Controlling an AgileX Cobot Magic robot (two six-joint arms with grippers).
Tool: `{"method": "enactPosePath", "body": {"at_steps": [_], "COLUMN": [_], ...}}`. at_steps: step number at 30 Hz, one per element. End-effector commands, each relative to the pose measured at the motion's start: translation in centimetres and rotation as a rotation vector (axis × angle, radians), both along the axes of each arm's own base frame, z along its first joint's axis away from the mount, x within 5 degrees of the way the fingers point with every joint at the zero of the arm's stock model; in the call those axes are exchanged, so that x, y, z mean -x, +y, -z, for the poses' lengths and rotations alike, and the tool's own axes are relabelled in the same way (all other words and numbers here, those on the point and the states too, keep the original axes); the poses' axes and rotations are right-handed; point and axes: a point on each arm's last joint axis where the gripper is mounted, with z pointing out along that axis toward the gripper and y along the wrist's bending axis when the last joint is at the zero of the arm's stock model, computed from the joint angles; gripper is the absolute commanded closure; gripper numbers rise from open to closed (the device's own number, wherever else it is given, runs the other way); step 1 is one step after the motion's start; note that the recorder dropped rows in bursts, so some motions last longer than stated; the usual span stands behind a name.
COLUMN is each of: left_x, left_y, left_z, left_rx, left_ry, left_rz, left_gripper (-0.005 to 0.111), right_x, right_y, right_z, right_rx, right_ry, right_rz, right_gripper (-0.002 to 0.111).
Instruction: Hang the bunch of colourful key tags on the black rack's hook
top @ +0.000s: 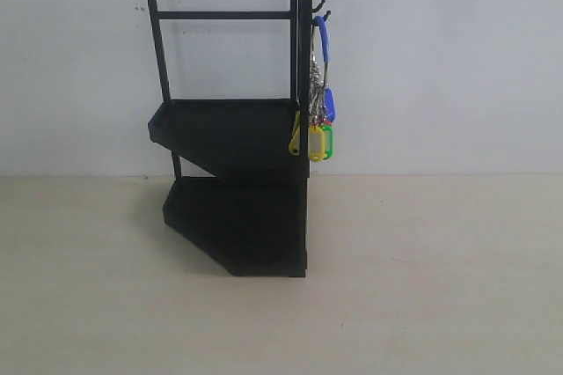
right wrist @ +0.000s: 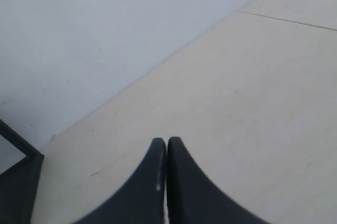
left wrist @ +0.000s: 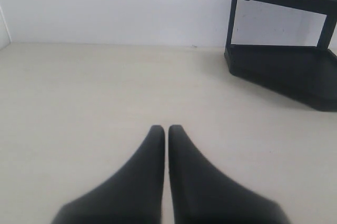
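Note:
The black rack (top: pixel 236 128) stands at the middle of the exterior view against the white wall. The colourful key tag bunch (top: pixel 318 133) hangs by its blue loop (top: pixel 322 36) from a hook (top: pixel 325 14) on the rack's right post, yellow and green tags lowest. Neither gripper appears in the exterior view. My left gripper (left wrist: pixel 166 128) is shut and empty over the pale table, with the rack's lower part (left wrist: pixel 284 66) ahead of it. My right gripper (right wrist: pixel 166 141) is shut and empty, a corner of the rack (right wrist: pixel 18 182) at that view's edge.
The pale table (top: pixel 422 287) spreads around the rack, and the white wall (top: pixel 440 58) rises behind it. A seam in the tabletop (right wrist: pixel 289 20) shows in the right wrist view.

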Motion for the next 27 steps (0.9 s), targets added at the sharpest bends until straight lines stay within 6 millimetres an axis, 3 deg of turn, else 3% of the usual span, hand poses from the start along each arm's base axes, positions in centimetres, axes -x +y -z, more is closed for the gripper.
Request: {"method": "enactPosePath", "body": {"at_steps": [1, 7, 16, 27], "left_x": [0.0, 0.0, 0.0, 0.0], "left_y": [0.0, 0.0, 0.0, 0.0], "left_z": [-0.1, -0.1, -0.1, -0.1], "left_rx": [0.003, 0.003, 0.003, 0.003], "left_ry": [-0.001, -0.001, -0.001, -0.001], "left_rz": [-0.002, -0.002, -0.002, -0.002], "left_gripper": [0.102, 0.102, 0.102, 0.102], "right_x": [0.2, 0.1, 0.1, 0.0], "right_y": [0.4, 1.1, 1.3, 1.6], "right_z": [0.1, -0.2, 0.1, -0.5], "right_rx": [0.014, 0.122, 0.230, 0.233], "right_ry": [-0.014, -0.029, 0.008, -0.063], "right_rz": [-0.054, -0.188, -0.227, -0.279], "right_gripper": [0.108, 0.108, 0.108, 0.108]}}
